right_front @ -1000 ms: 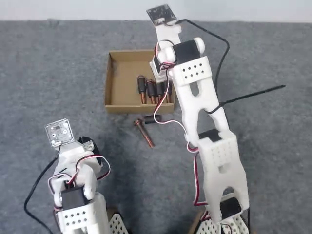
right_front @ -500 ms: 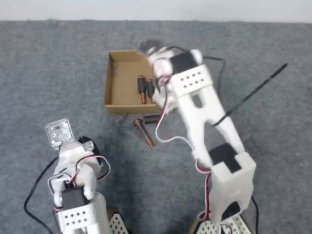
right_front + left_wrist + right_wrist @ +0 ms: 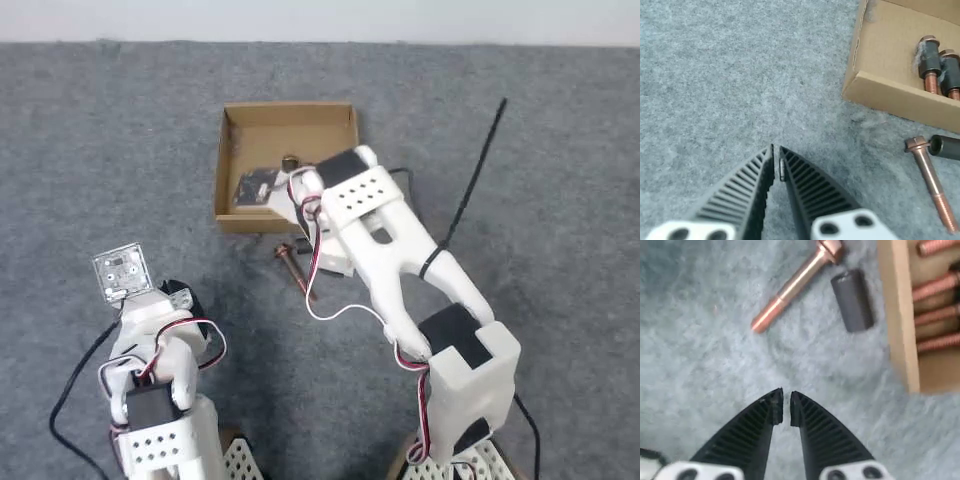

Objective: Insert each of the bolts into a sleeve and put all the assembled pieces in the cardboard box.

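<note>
The cardboard box (image 3: 285, 125) stands at the table's far middle, and my right arm (image 3: 365, 215) lies across its front part. Assembled bolts in black sleeves lie inside the box (image 3: 890, 95), such as the pair (image 3: 932, 70), and their copper shanks (image 3: 935, 290) show past the box wall (image 3: 900, 325). A loose copper bolt (image 3: 297, 270) (image 3: 797, 287) lies on the carpet just in front of the box, with a loose black sleeve (image 3: 853, 301) (image 3: 946, 147) beside its head. My right gripper (image 3: 782, 401) hangs shut and empty a little short of the bolt. My left gripper (image 3: 776, 150) is shut and empty over bare carpet, left of the box.
Grey carpet (image 3: 120, 150) covers the whole table. A black cable (image 3: 470, 190) rises to the right of the right arm. The left arm's base (image 3: 160, 420) sits at the near left edge, the right arm's base (image 3: 460, 400) at the near right.
My right arm has swung back from beyond the box and dropped over its front edge, now hiding the assembled bolts in the high view. The left arm has not moved.
</note>
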Robot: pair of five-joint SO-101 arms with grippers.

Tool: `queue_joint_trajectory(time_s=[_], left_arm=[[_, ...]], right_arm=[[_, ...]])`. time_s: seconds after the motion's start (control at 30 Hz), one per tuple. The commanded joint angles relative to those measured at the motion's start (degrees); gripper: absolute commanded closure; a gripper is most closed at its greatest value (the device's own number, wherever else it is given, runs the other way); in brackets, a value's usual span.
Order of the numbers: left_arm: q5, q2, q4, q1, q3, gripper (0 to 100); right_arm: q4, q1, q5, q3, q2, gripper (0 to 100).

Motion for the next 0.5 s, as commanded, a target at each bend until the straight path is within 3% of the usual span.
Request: queue_joint_trajectory(time_s=[0.0,0.13,0.3,0.47], left_arm=[[-0.9,-1.1,-0.1,0.0,-0.7,99],[-0.9,-1.1,-0.1,0.0,-0.7,99],[-1.0,-1.1,-0.1,0.0,-0.7,99],[-1.0,-1.1,-0.1,0.0,-0.7,99]], right_arm=[[-7.2,-1.5,2.5,2.5,-4.8,99.1],[-11.6,-2.3,2.5,2.8,-4.3,99.0],[-13.7,-3.5,2.5,2.8,-4.2,90.4],[-14.5,-3.6,5.5,2.8,-2.8,92.8]])
